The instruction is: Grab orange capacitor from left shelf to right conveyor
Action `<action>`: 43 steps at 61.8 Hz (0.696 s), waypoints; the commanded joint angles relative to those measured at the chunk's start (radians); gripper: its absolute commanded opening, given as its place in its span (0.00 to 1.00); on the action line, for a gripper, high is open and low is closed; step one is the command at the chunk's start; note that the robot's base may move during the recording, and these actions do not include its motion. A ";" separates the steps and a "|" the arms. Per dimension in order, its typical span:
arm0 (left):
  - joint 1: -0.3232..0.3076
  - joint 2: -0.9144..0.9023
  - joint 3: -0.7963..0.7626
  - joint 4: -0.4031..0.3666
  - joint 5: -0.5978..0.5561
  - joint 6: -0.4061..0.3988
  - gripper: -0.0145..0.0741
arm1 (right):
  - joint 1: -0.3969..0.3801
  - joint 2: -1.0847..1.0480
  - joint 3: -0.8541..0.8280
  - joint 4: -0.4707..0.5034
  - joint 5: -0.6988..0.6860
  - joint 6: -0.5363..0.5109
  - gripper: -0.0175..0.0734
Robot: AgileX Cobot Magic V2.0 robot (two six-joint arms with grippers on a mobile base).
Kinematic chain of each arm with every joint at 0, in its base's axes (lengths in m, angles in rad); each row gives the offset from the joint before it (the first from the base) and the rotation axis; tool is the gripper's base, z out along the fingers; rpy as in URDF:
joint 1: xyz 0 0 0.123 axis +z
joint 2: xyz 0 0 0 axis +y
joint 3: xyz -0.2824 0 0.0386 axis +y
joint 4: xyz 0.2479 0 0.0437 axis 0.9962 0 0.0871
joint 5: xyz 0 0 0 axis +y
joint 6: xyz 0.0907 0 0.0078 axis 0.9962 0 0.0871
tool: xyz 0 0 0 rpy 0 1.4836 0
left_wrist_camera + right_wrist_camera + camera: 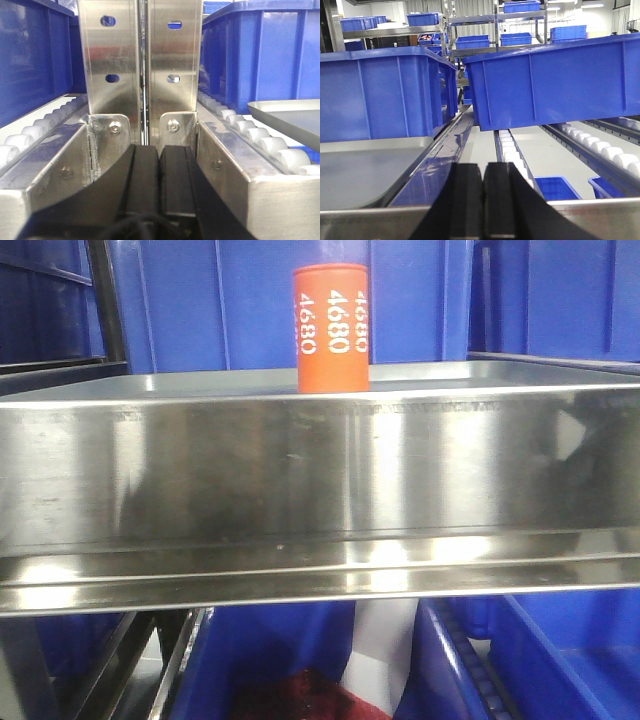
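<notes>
**A:** How does the left end effector (159,156) stand?

**B:** Closed. Its two black pads (142,172) press flat against each other with only a thin seam between them, and they grip nothing. Its wrist camera faces a pair of steel uprights (120,60) with oval holes. White rollers (250,135) on rails and blue bins (260,55) flank them.

**A:** And the right end effector (483,175)?

**B:** The same: pads together, nothing held. Its camera shows two big blue tubs (550,85), a grey tray (360,170) and more roller track (510,150).

**A:** Where is the orange capacitor (331,335)?

**B:** It stands upright on the left shelf (320,470), about midway along the shelf's width. It sits back from the shelf's tall shiny front lip, which hides its foot. Neither end effector shows in the front view.

**A:** Any writing on it?

**B:** White "4680", printed sideways so it runs along the cylinder's height, and repeated around the side. Three columns read in full. The ones at either edge are narrowed by the curve. I can read nothing on the shelf itself.

**A:** What else is near the shelf?

**B:** Behind it stand the back bins (200,310), blue plastic. Beneath it are the lower bins (570,660), also blue. Under the shelf's middle lies something red (300,695); I cannot tell what it is.
</notes>
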 commanded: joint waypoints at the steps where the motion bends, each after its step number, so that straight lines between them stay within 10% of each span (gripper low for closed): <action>1: -0.002 0.010 -0.008 -0.005 -0.090 0.000 0.05 | -0.004 -0.021 0.003 0.000 -0.092 -0.012 0.25; 43: -0.002 0.010 -0.008 -0.005 -0.090 0.000 0.05 | -0.004 -0.021 0.002 0.000 -0.188 -0.001 0.25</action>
